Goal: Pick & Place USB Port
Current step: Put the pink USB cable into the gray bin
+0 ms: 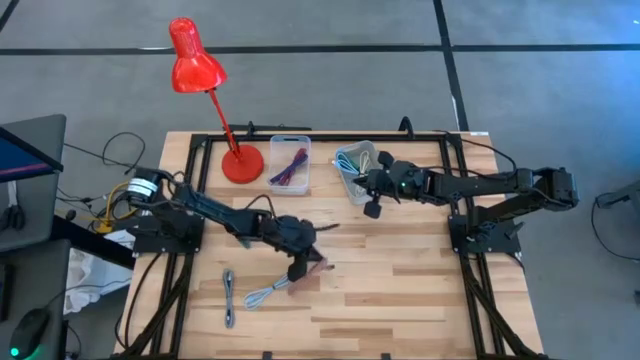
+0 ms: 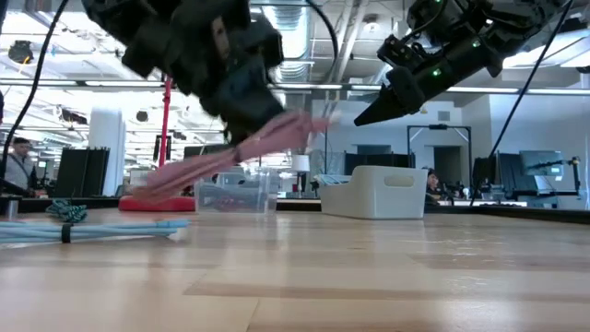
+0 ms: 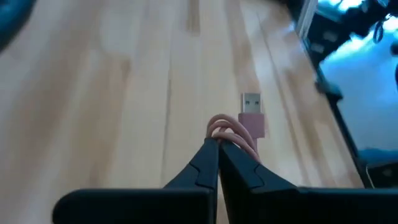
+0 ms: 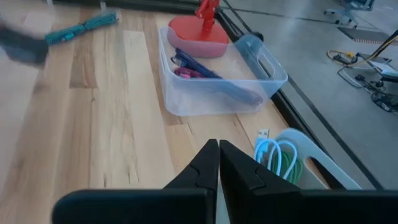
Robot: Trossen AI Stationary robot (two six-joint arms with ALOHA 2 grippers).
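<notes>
My left gripper (image 1: 298, 270) is near the table's middle, shut on a coiled pink USB cable (image 3: 231, 129). The cable's metal plug (image 3: 251, 101) sticks out past the fingertips. In the low view the pink cable (image 2: 241, 152) shows blurred, slanting down from the left gripper (image 2: 241, 111). My right gripper (image 1: 374, 207) is shut and holds nothing. It hovers over the white bin (image 1: 352, 163) at the far side. The right wrist view shows its shut fingers (image 4: 218, 145) above the white bin (image 4: 317, 163). My left gripper pinches the pink cable's coiled loops (image 3: 219, 127), just behind the plug, between its two fingertips. Several strands lie in the pinch. The plug points on ahead of the fingers over the wood. The rest of the bundle trails below the gripper; whether its lower end touches the table, I cannot tell.
A light blue bundled cable (image 1: 266, 294) and a grey one (image 1: 229, 296) lie near the table's near-left part. The clear bin (image 1: 290, 165) holds purple and red cables; the white bin holds blue and green ones (image 4: 278, 157). A red desk lamp (image 1: 240, 163) stands at the far left.
</notes>
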